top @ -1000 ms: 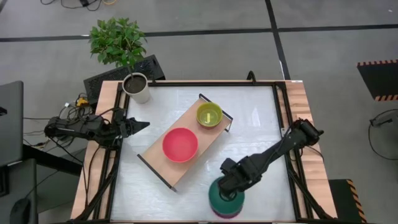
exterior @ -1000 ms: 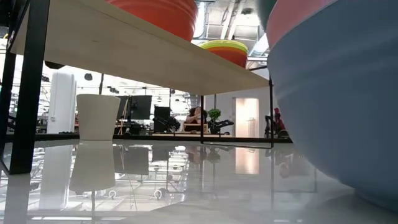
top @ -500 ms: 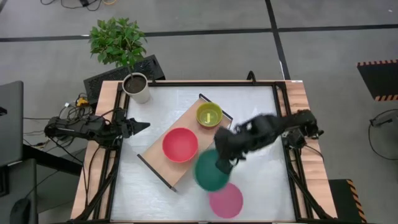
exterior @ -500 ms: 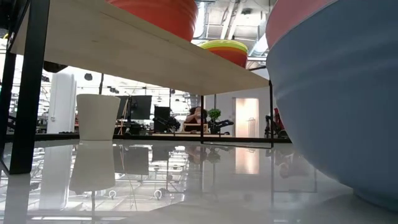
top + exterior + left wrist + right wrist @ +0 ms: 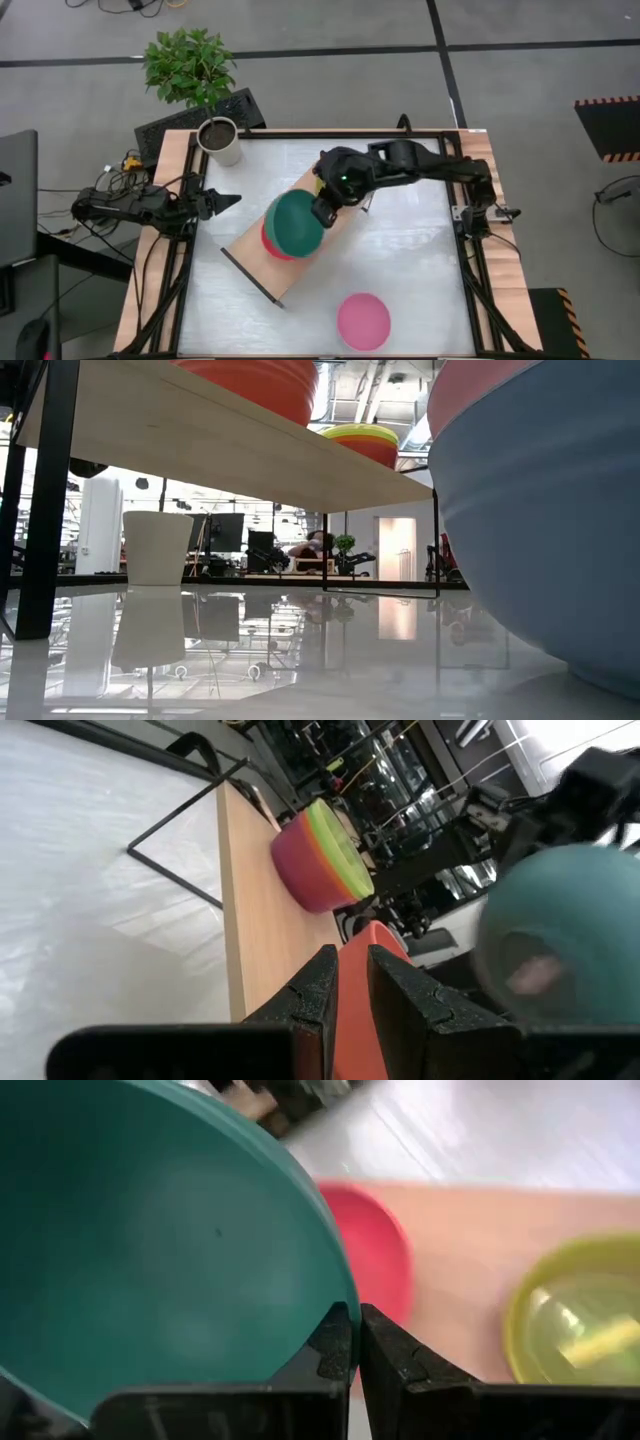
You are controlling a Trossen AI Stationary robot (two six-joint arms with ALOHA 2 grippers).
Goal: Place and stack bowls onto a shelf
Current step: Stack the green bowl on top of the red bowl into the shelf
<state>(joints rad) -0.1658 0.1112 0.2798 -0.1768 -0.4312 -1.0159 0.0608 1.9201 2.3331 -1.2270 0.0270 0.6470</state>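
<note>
Teal bowl [image 5: 297,223]: I hold it by its rim, in the air over the shelf's middle, overlapping the large red bowl. In my right wrist view the rim runs between my two fingers, which are pinched narrow on it.

Right pincer [image 5: 321,211]: clamped on the teal bowl's rim, on the side toward the yellow-green bowl; my arm reaches in from the table's right edge.

Large red bowl [image 5: 272,241]: sits on the shelf toward its near end. From above only a crescent shows past the teal bowl, so the two are not yet concentric.

Shelf [image 5: 247,256]: lies diagonally across the table, its far end toward the middle of the back edge.

Yellow-green bowl [image 5: 575,1316]: sits at the shelf's far end, on a red or pink small bowl, as my left wrist view shows. It is just beside my wrist.

Doing the step well, as I judge it: shift the teal bowl toward the shelf's near end until it is centred on the red one, level it, lower it straight, and release only once it seats.

Risk: an off-centre drop could tip it off the shelf's long edge; my wrist could nudge the small stack.

Pink bowl [image 5: 363,321]: waits near the table's front edge.

Left pincer [image 5: 226,201]: idle at the table's left edge, fingers a narrow gap apart, empty.
</note>
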